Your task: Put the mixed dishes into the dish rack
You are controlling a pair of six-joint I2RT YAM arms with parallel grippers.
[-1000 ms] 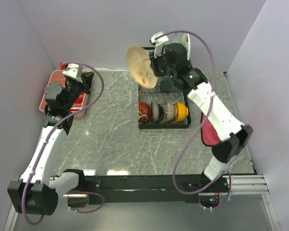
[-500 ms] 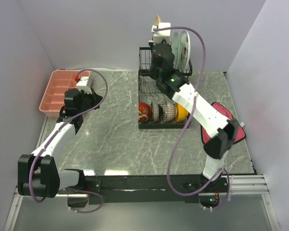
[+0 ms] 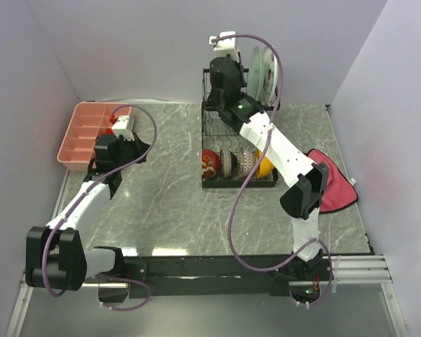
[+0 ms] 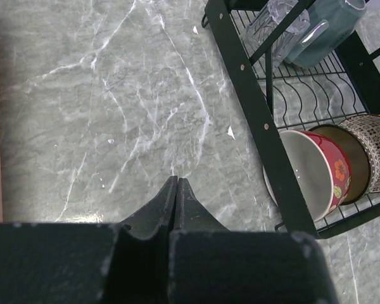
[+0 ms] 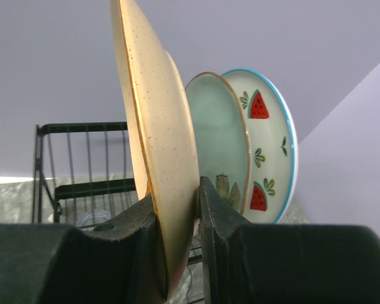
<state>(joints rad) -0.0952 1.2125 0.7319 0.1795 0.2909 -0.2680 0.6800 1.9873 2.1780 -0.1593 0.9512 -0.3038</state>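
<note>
We've got the tan plate [image 5: 155, 145] up on edge, high at the back of the dish rack [image 3: 217, 130]. It sits just beside the mint plate [image 5: 218, 136], with the watermelon plate [image 5: 272, 145] behind that. The right gripper [image 5: 176, 197] has its 2 fingers pinched on the tan plate's lower rim, and we cannot tell whether that rim sits in a slot yet. Here's the danger as we judge it: the gap to the mint plate is slim, so a tilt on release could knock it into the 2 parked plates. A missed slot could send it rolling or dropping toward the 4 bowls [image 3: 238, 163] in the lower tray. The right arm reaches far forward, elbow bent over the table's right side, wrist high above the rack. The left gripper [image 4: 177, 190] is closed on nothing, well above the marble table [image 4: 101, 95], between the pink tray [image 3: 81, 133] and the rack.
</note>
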